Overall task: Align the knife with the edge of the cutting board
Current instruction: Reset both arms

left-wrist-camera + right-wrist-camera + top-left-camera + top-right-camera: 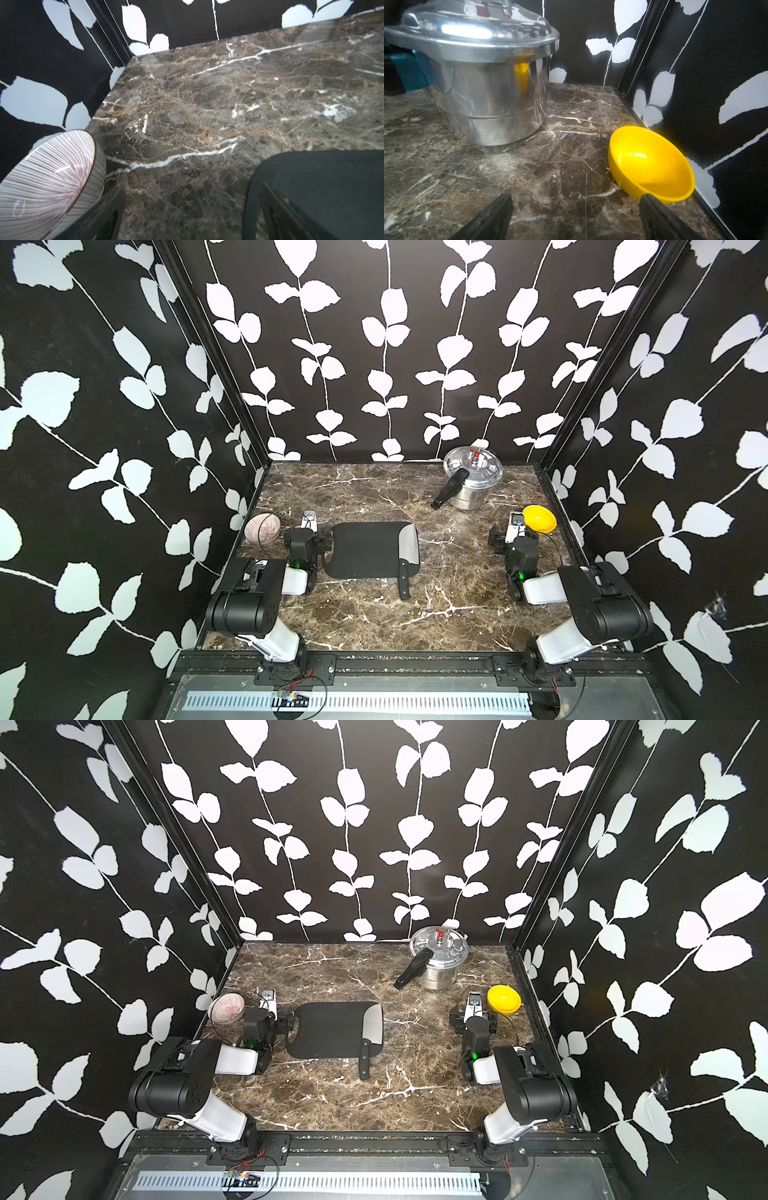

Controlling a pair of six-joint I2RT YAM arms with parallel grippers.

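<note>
Left gripper (190, 191) agape — knife (408, 547) on cutting board (361, 551).

We are finding no text, label, brand or number that can be read in any view. We are seeing only unmarked metal on the knife (409, 545) and the steel pot (473, 487).

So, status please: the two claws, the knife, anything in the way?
Left gripper open, empty; right gripper open, empty. Knife flat along cutting board end, handle overhanging. Pot, striped bowl, yellow bowl well clear of it.
</note>
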